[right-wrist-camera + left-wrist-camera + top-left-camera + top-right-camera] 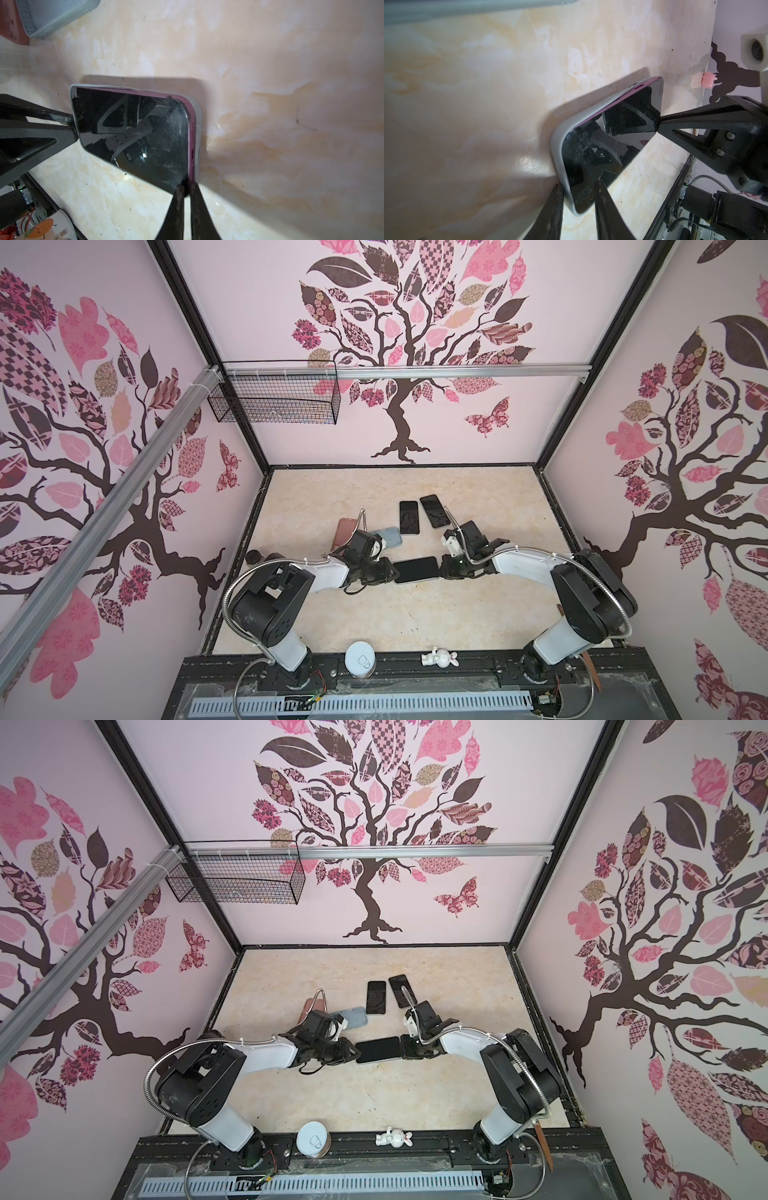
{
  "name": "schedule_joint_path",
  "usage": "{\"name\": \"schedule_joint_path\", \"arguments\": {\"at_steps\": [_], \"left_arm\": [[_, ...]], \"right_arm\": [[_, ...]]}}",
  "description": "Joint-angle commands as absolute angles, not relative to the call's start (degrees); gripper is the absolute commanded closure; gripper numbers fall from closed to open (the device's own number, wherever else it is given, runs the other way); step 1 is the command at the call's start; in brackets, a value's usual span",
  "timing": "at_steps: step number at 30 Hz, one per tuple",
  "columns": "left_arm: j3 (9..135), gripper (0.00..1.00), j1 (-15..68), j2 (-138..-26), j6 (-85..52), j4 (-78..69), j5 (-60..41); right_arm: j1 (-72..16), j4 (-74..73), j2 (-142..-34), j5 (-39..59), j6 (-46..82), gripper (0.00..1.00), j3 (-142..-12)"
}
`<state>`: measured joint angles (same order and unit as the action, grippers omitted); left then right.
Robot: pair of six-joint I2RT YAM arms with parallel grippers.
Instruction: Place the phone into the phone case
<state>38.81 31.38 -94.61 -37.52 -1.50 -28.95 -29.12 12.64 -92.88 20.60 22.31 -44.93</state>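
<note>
Over marbled tabletop amid tree-papered walls, phone case in grip of both hands.

Both arms rise from their bases with elbows bent outward and forearms turned in toward each other. In both top views the left arm and the right arm face tip to tip in the middle, wrists low and near level. The left gripper is clamped on one end of the phone, its fingers a little apart, one on each face. The right gripper has its fingers slightly apart, clamped on the opposite end.
</note>
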Motion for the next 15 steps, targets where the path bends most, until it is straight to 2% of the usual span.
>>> {"name": "schedule_joint_path", "arguments": {"at_steps": [1, 15], "left_arm": [[39.7, 0.72, 32.4, -97.3, -36.9, -3.3, -30.0], [38.7, 0.72, 32.4, -96.0, -36.6, -1.8, -26.8]], "right_arm": [[-32.6, 10.4, -100.8, 19.7, 22.2, 0.89, -43.0], [-36.1, 18.0, -104.2, 5.3, 20.9, 0.85, -46.9]]}}
